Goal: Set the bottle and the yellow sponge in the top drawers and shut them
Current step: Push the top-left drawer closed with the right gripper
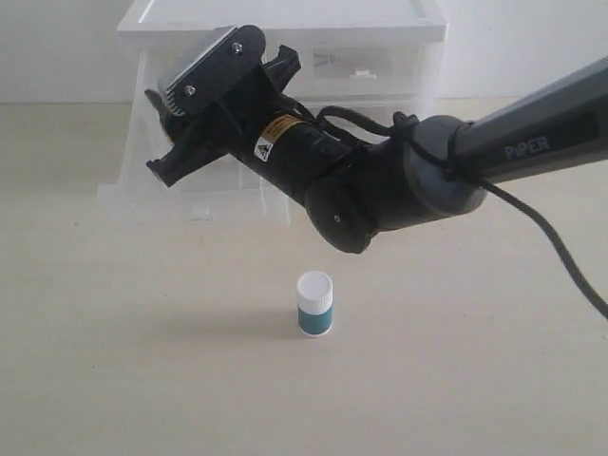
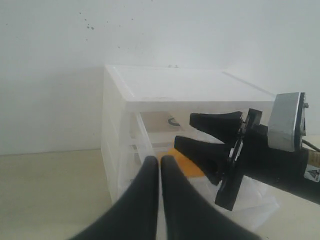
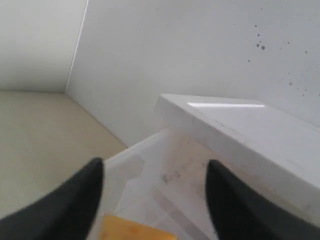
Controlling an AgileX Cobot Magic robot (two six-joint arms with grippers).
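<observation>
Above the pulled-out left translucent plastic top drawer [image 1: 204, 201], the right gripper [image 3: 154, 167] gapes over the yellow foam-wedge sponge [image 3: 132, 231] (seemingly released inside). Next: push that drawer shut. The left gripper [image 2: 160, 162] is pinched closed, empty.

The room is bright and evenly lit, a soft white light with no hard edges anywhere. On the table [image 1: 114, 380] the bottle [image 1: 315, 304] throws only a faint, smeared shadow toward the left edge, so the light seems to fall from the right and above. The drawer unit [image 1: 285, 24] is nearly washed out against the pale wall [image 1: 532, 47], and its translucent fronts are hard to tell apart. In the right wrist view a thin strip of glare lies along its top. Close to the wrist cameras, the left gripper [image 2: 159, 161] and the right gripper [image 3: 155, 167] are dark, out of focus, almost silhouettes. All three pictures look slightly grainy and low in detail.
</observation>
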